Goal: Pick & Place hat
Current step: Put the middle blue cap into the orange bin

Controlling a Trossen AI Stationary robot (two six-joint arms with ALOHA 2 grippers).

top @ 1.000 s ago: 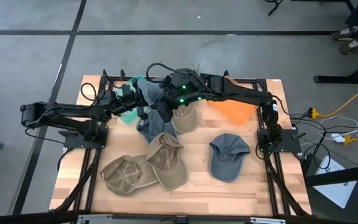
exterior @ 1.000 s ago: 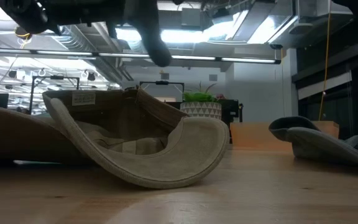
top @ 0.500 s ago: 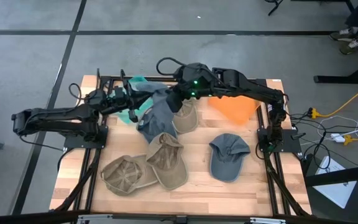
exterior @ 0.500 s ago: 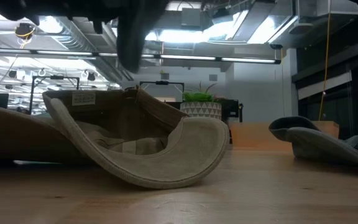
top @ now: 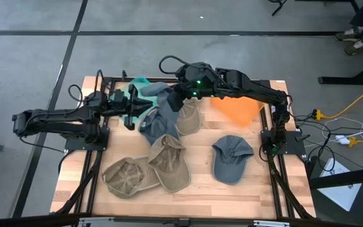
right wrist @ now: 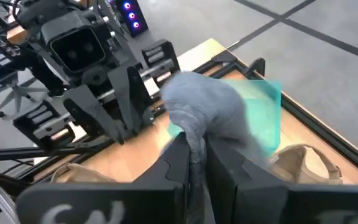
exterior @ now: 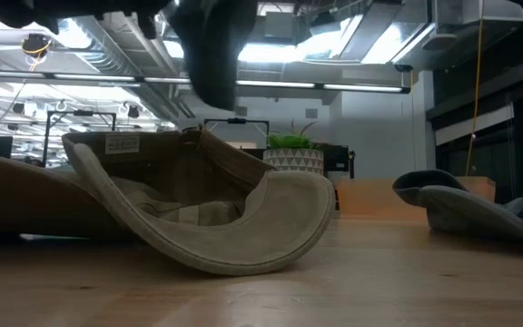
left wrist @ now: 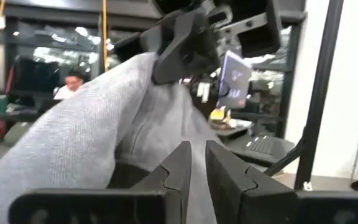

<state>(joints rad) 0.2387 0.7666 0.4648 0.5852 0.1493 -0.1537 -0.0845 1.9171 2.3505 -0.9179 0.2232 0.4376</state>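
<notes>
The left gripper (top: 136,108) has backed off, fingers nearly closed and empty; right fingers (right wrist: 178,163) pinch the grey hat (top: 159,107).

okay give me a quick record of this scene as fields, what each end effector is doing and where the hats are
right end effector: shut on the grey hat, held up at the table's back
left end effector: nearly shut beside the grey hat; grip unclear
tan hats: front left of the table, one more behind
blue-grey cap: front right
orange object: back right
teal object: back left

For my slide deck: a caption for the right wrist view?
Right pincer shut on a lifted grey hat, facing the left pincer above the table.
</notes>
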